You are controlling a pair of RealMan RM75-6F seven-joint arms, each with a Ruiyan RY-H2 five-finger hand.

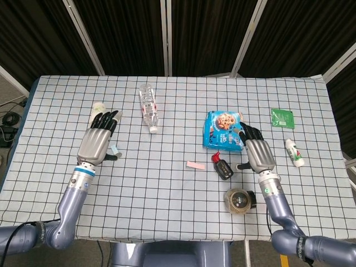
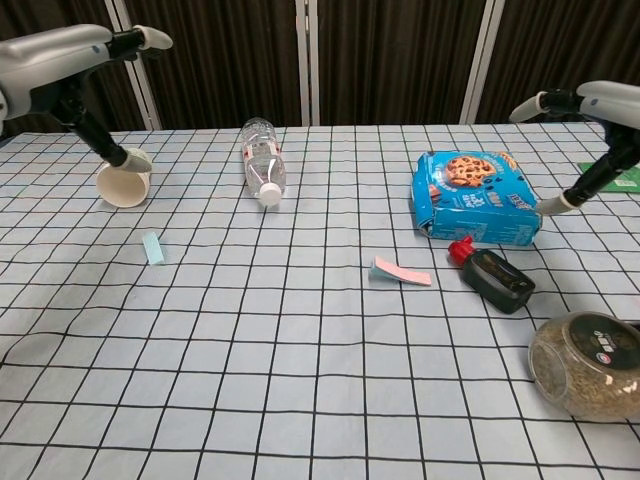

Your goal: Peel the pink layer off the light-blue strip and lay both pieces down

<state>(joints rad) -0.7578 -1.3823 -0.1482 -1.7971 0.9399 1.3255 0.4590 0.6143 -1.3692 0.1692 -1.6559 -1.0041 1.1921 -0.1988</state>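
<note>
Pink layer (image 1: 195, 165) lies on the bench (image 1: 178, 206) in the head view, at 9 o'clock of the black bottle (image 1: 223, 167). The light-blue strip (image 1: 114, 149) peeks out beside the left hand (image 1: 98, 144), partly hidden; both that and the right hand (image 1: 259, 154) are spread, holding nothing.

Chest view: pink layer (image 2: 401, 271) and strip (image 2: 152, 247) lie well apart; both hands are cut off at the edges.
</note>
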